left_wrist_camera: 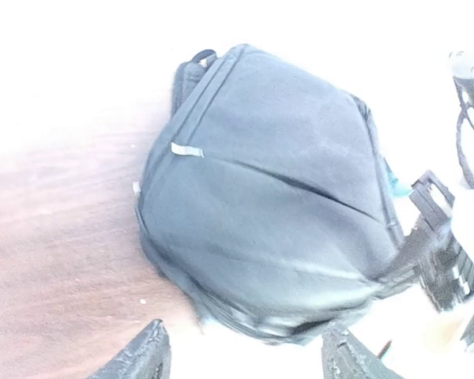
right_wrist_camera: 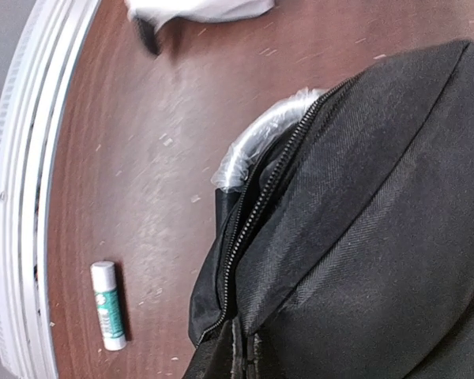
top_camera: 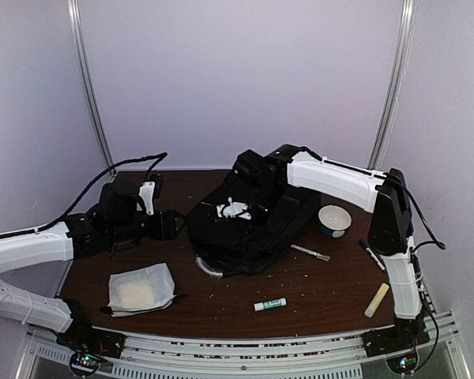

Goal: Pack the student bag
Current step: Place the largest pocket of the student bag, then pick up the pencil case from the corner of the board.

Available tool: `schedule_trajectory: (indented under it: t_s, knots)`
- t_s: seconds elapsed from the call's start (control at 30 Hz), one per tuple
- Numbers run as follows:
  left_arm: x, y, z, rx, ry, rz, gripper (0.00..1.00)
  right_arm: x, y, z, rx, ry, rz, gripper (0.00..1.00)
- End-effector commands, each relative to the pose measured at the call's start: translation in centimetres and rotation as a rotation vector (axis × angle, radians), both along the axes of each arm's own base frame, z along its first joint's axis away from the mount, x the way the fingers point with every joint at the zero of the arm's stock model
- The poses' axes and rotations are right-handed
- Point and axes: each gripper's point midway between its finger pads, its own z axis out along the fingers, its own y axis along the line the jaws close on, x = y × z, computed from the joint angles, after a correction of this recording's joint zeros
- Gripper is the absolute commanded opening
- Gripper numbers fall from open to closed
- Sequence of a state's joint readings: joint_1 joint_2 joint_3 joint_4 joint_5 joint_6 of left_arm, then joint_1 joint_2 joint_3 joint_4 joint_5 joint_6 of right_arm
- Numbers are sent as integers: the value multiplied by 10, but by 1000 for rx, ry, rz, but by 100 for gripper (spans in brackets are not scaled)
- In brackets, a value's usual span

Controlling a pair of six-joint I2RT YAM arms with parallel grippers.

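**Step in hand:** gaining access to the backpack (top_camera: 257, 225). The loose items are still outside it: glue stick (top_camera: 269, 304), pen (top_camera: 310, 253), bowl (top_camera: 334, 219) and white pouch (top_camera: 142, 288) all lie on the counter (top_camera: 221, 312).

**Location and axis:** the backpack lies flat at the centre of the counter. Its long axis runs diagonally, and the grey handle (top_camera: 207, 264) end points toward the near left.

**Pincers:**
- The left pincer (left_wrist_camera: 245, 357) is just beside the backpack's left side, fingers spread wide and holding nothing.
- The right pincer (top_camera: 238, 207) is over the top of the backpack. Its fingers are nearly closed.

**Next move (judgement):** locate the zipper (right_wrist_camera: 257, 201) pull near the handle. Brace the fabric with one pincer and draw the zipper open with the other.
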State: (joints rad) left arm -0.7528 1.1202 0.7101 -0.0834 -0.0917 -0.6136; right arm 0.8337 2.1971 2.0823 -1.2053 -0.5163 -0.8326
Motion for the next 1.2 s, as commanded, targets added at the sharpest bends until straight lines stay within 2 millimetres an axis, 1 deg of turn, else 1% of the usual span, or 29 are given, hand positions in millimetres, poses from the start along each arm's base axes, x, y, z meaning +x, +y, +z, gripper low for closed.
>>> schedule_trajectory:
  t_s: [0.0, 0.03, 0.07, 0.1, 0.13, 0.23, 0.3, 0.37, 0.4, 0.43, 0.53, 0.57, 0.63, 0.7, 0.73, 0.8, 0.87, 0.9, 0.97, 1.0, 1.07, 1.13, 1.17]
  knots:
    - [-8, -5, 12, 86, -204, -151, 67, -11, -23, 3, -37, -67, 26, 0]
    - [-10, -6, 14, 92, -230, -173, 67, -6, -28, -3, -57, -91, -14, 0]
    - [-10, -6, 12, 109, -232, -179, 66, 9, -24, -2, -35, -145, -68, 0]
    - [-9, -3, 8, 142, -211, -171, 66, 16, -25, -3, -36, -157, -107, 0]
    - [-6, 2, 1, 180, -173, -145, 65, 19, -24, -3, -33, -150, -123, 0]
    - [-6, 20, -21, 253, 14, -32, 65, 13, -22, 2, -22, -95, -131, 0]
    - [-12, 34, -30, 279, 119, 35, 64, 6, -20, 8, 6, -74, -118, 1]
    - [-21, 52, -37, 298, 217, 121, 65, 0, -19, 10, 34, -60, -110, 2]
    - [-26, 57, -40, 294, 258, 139, 65, -2, -18, 11, 43, -57, -108, 2]
    - [-32, 62, -44, 289, 301, 153, 65, -3, -17, 11, 47, -55, -107, 2]
    - [-46, 88, -56, 286, 432, 234, 66, -3, -16, 9, 48, -50, -111, 1]
    - [-51, 94, -58, 278, 459, 248, 66, -2, -16, 8, 48, -52, -118, 3]
    - [-60, 108, -64, 257, 516, 285, 66, -2, -15, 6, 50, -48, -131, 14]
    - [-68, 120, -71, 228, 572, 314, 67, -6, -10, 7, 69, -38, -131, 20]
    - [-73, 127, -74, 218, 597, 326, 67, -6, -5, 8, 75, -44, -140, 25]
    - [-77, 142, -77, 210, 641, 344, 71, -5, 11, 13, 101, -59, -182, 33]
    - [-75, 158, -81, 202, 692, 371, 72, -18, 32, 18, 140, -32, -168, 38]
    - [-73, 162, -81, 200, 701, 378, 72, -25, 43, 19, 154, -23, -158, 38]
    - [-68, 159, -81, 191, 700, 365, 72, -44, 65, 16, 171, 1, -118, 40]
    - [-66, 157, -82, 187, 704, 358, 72, -57, 77, 14, 177, 6, -91, 41]
    - [-60, 156, -83, 189, 693, 336, 73, -75, 95, 11, 192, 7, -51, 44]
    - [-52, 158, -80, 218, 651, 323, 74, -92, 112, 8, 207, 5, -18, 49]
    - [-50, 157, -76, 218, 625, 305, 77, -97, 120, 7, 221, 0, -11, 54]
